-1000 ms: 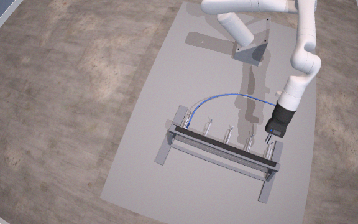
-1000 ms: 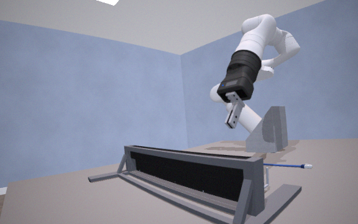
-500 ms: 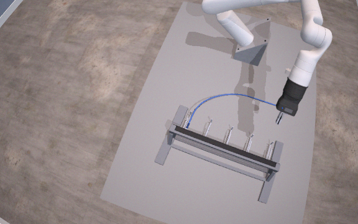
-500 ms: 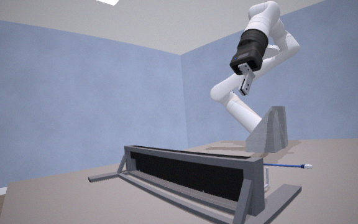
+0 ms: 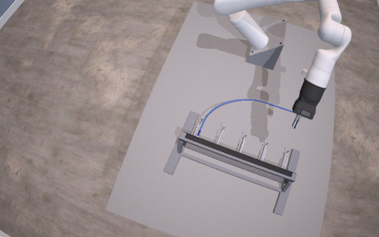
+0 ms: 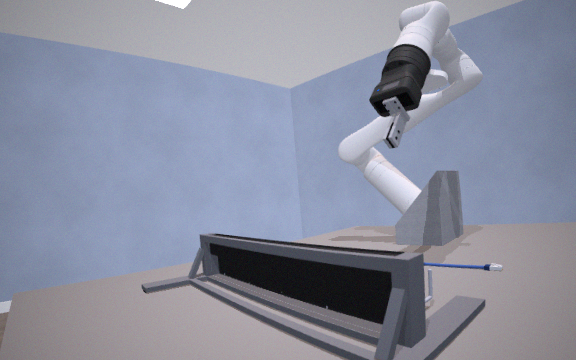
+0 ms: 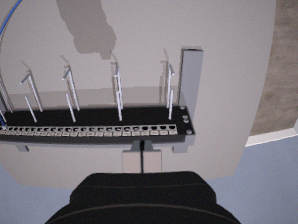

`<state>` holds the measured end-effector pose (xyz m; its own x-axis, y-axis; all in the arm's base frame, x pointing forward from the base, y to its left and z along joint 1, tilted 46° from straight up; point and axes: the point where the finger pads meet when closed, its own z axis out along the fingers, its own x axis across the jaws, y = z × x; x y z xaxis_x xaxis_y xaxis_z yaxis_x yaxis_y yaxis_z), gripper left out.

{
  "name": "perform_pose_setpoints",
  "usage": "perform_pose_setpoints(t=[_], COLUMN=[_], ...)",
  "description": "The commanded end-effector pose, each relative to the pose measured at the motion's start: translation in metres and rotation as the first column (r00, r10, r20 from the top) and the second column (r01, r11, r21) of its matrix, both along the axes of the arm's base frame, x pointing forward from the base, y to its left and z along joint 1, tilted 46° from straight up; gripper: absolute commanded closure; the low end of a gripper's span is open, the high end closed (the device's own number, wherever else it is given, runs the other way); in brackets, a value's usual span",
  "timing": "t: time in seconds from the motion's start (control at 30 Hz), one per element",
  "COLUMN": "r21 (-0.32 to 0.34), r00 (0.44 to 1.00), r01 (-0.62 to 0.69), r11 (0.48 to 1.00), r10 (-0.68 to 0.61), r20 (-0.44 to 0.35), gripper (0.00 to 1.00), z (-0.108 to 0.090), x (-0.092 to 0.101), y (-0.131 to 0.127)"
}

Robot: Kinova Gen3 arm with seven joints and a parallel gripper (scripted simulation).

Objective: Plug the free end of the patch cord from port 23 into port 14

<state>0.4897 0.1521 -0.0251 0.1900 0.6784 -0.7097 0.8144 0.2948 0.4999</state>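
Note:
The grey rack [image 5: 237, 155] with its black patch panel [image 6: 308, 285] stands on the grey table. The blue patch cord [image 5: 242, 101] runs from the rack's left end, as the top view shows it, and arcs across the table behind the rack. Its free plug [image 6: 494, 267] lies on the table behind the rack's right end. In the top view the gripper body covers the plug. My gripper [image 6: 394, 135] is shut and empty, high above the table and well above the plug. The wrist view shows the shut fingers [image 7: 141, 159] over the panel's row of ports [image 7: 93, 131].
The arm's grey wedge-shaped base block [image 6: 433, 210] stands behind the rack. Several upright cable posts [image 5: 242, 141] rise from the rack's rear. The table edge [image 7: 266, 137] lies to the right of the rack in the wrist view.

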Motion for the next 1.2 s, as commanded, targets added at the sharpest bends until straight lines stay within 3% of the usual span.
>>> perform_pose_setpoints(t=[0.0, 0.37, 0.67, 1.17], r21=[0.0, -0.002, -0.003, 0.003], r00=[1.0, 1.0, 1.0, 1.0], r01=[-0.009, -0.007, -0.004, 0.001], r11=[1.0, 1.0, 1.0, 1.0], r10=[0.009, 0.007, 0.004, -0.001], r20=[-0.002, -0.002, -0.001, 0.005], gripper=[1.0, 1.0, 1.0, 1.0], z=[0.008, 0.046, 0.065, 0.067], x=[-0.001, -0.011, -0.016, -0.014], y=[-0.002, -0.039, -0.058, -0.066])
